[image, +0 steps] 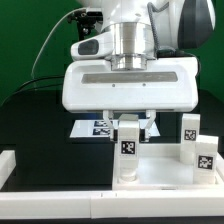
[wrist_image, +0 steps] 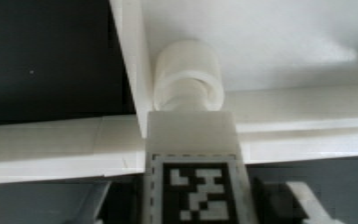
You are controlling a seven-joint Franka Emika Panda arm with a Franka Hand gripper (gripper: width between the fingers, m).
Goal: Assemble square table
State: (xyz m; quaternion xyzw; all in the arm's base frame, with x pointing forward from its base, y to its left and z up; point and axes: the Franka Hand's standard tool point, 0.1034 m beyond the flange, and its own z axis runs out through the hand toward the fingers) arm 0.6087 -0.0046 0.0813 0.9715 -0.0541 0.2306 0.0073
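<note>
We saw a black table (image: 30, 120) carrying the white panel (image: 160, 170), the marker board (image: 98, 127) and border bars (image: 12, 165).

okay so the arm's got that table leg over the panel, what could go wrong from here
Three risks, as judgements:

1. The gripper holds the leg upright on the square panel. If the leg is slightly off its corner socket, it may tilt or jam.

2. Two legs already set in the panel stand close by on the exterior view's right; a sideways move could bump them.

3. The wrist view shows the leg's end and the panel corner, but seating is hard to confirm.
</note>
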